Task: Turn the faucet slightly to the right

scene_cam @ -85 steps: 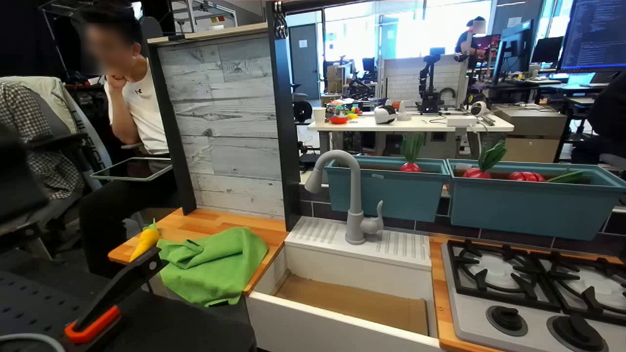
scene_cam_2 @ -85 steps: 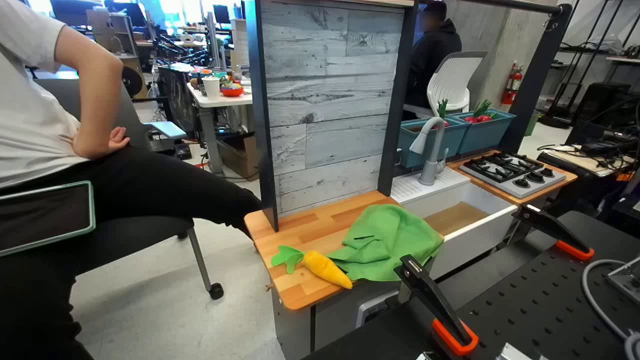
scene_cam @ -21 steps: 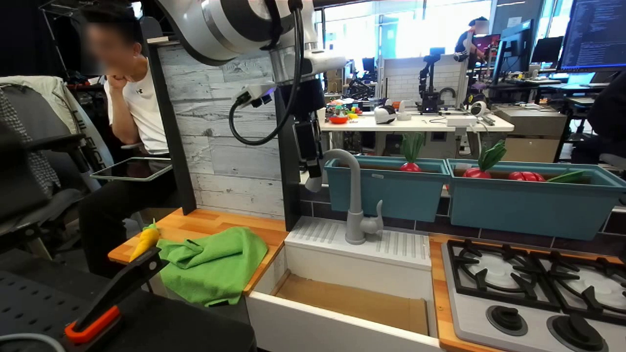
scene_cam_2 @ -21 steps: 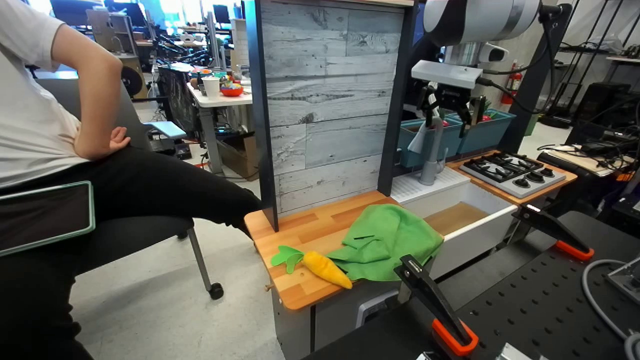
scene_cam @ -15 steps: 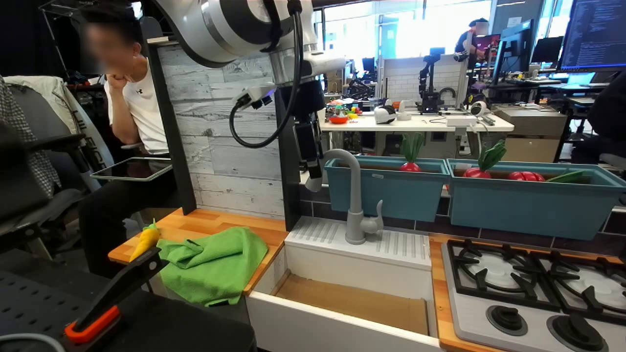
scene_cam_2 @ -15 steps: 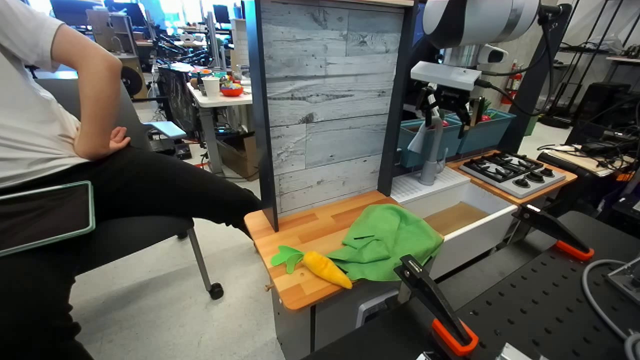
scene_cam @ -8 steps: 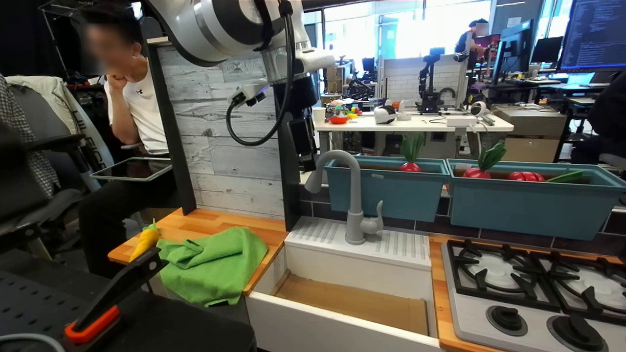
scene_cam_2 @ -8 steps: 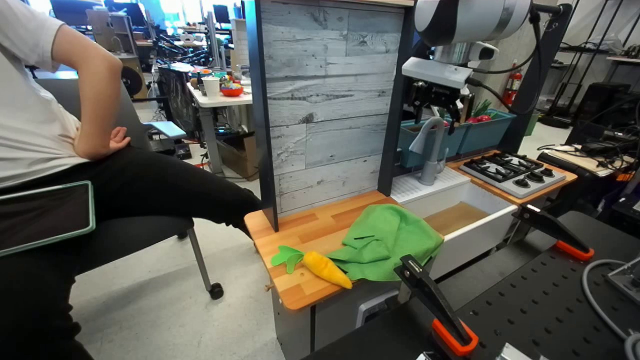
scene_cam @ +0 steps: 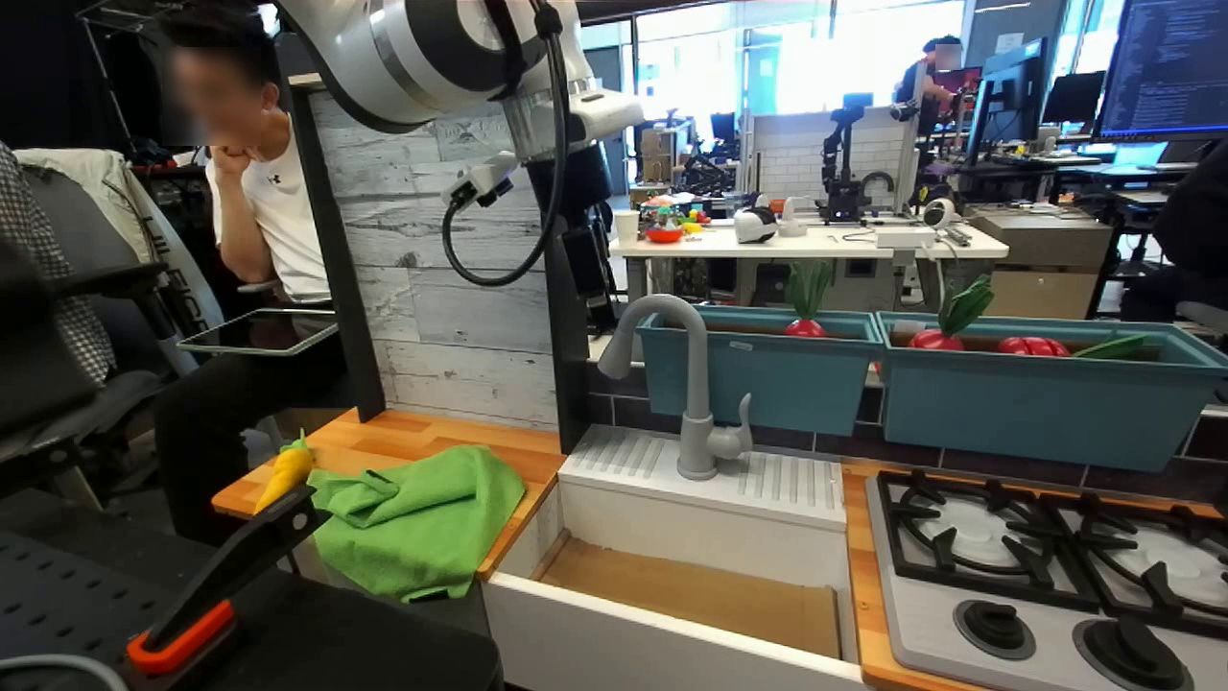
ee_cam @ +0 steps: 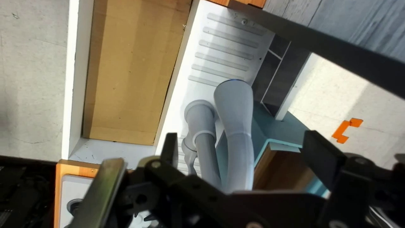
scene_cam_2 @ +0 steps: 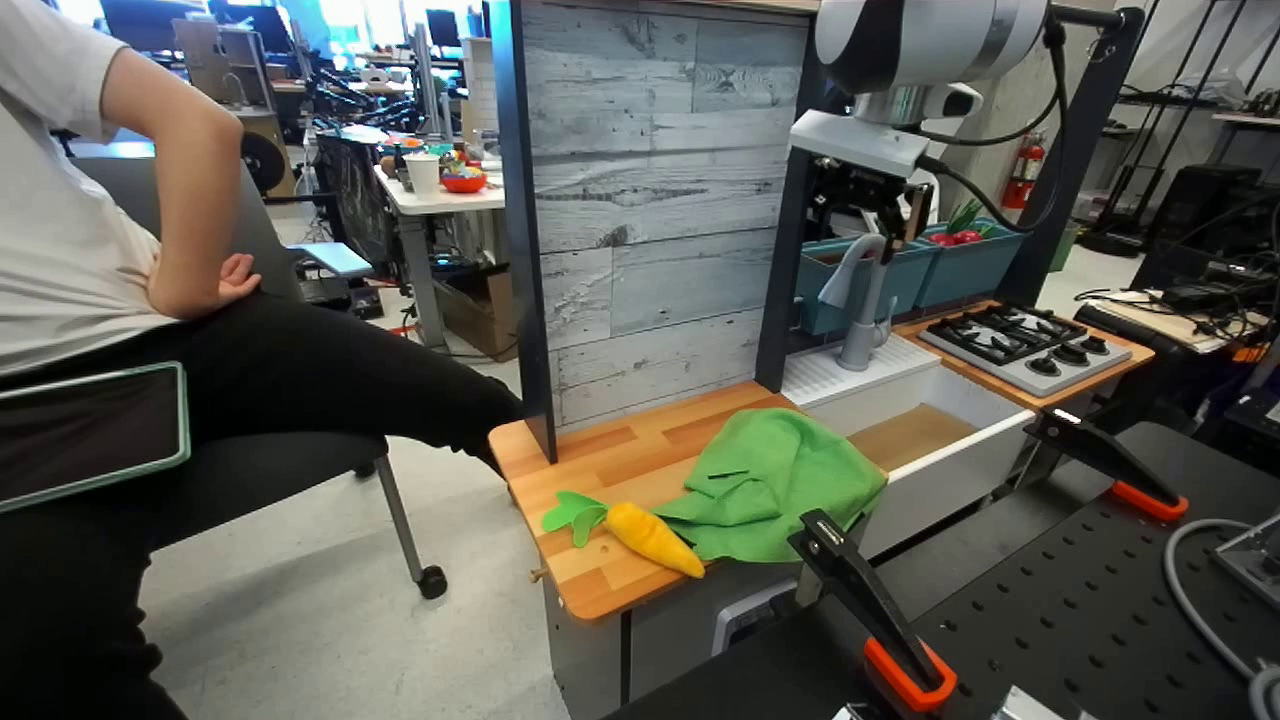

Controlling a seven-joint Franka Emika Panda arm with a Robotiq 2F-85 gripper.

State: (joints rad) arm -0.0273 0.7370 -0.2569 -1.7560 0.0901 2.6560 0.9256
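Overhead, white arm [scene_cam: 422, 58] aslant, hand [ee_cam: 242, 141] downward near the faucet [scene_cam: 697, 384], fingers [ee_cam: 322, 158] well apart.

Bright windows [scene_cam: 791, 58], pale floor [scene_cam_2: 340, 615]

Faucet [ee_cam: 238, 152] partly hidden by pincer [ee_cam: 243, 141] in wrist view, sitter's face [scene_cam: 209, 91] blurred

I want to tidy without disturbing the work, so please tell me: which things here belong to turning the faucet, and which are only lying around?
For the job: the grey faucet; the robot's open hand.

Only lying around: the green cloth; the yellow carrot; the red vegetables in the planters.
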